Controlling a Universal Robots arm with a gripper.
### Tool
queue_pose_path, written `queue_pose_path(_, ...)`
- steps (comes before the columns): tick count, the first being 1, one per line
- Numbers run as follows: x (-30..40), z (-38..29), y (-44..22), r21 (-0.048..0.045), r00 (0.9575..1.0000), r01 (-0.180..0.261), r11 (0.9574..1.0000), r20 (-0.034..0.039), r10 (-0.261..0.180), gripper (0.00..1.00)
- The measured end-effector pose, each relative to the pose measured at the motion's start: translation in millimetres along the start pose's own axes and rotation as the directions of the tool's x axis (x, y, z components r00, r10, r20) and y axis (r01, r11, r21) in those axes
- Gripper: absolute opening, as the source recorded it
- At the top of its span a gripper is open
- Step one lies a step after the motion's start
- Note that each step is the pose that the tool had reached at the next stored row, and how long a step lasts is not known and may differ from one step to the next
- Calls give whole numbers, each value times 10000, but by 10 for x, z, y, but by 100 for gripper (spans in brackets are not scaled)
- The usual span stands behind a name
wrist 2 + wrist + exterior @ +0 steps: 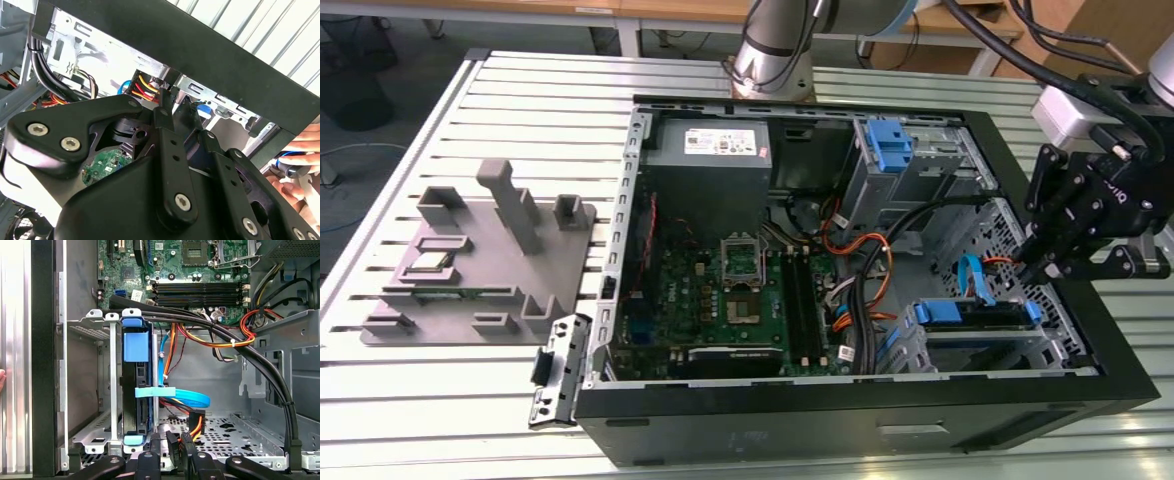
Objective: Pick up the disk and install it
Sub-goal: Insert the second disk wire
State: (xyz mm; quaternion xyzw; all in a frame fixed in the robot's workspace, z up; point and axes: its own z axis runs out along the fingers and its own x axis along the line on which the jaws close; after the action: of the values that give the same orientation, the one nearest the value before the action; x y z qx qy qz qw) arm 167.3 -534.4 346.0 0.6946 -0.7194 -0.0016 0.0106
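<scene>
The disk (pixel 970 314) sits on edge in the drive bay at the front corner of the open computer case (pixel 1067 390), on the exterior view's right, with blue rails on its ends. The first wrist view looks at the disk (pixel 134 415) edge-on between silver bay walls, a blue tab on its end. My gripper (pixel 1034 270) hangs just above the bay, apart from the disk. Its fingertips (pixel 178 442) are close together with nothing between them. In the second wrist view my gripper (pixel 170 102) points toward a bundle of coloured wires.
A light-blue flat cable (pixel 185 397) and thick black cables (pixel 250 355) cross the bay beside the disk. The grey power supply (pixel 710 145) sits at the case's far end. A grey fixture block (pixel 480 250) lies outside the case. A person's hand (pixel 295 167) is by the case wall.
</scene>
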Motion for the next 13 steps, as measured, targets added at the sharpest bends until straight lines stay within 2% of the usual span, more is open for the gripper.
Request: queue_pose_path(13, -1, 2, -35, -23, 10000, 1, 10000, 1, -1, 31)
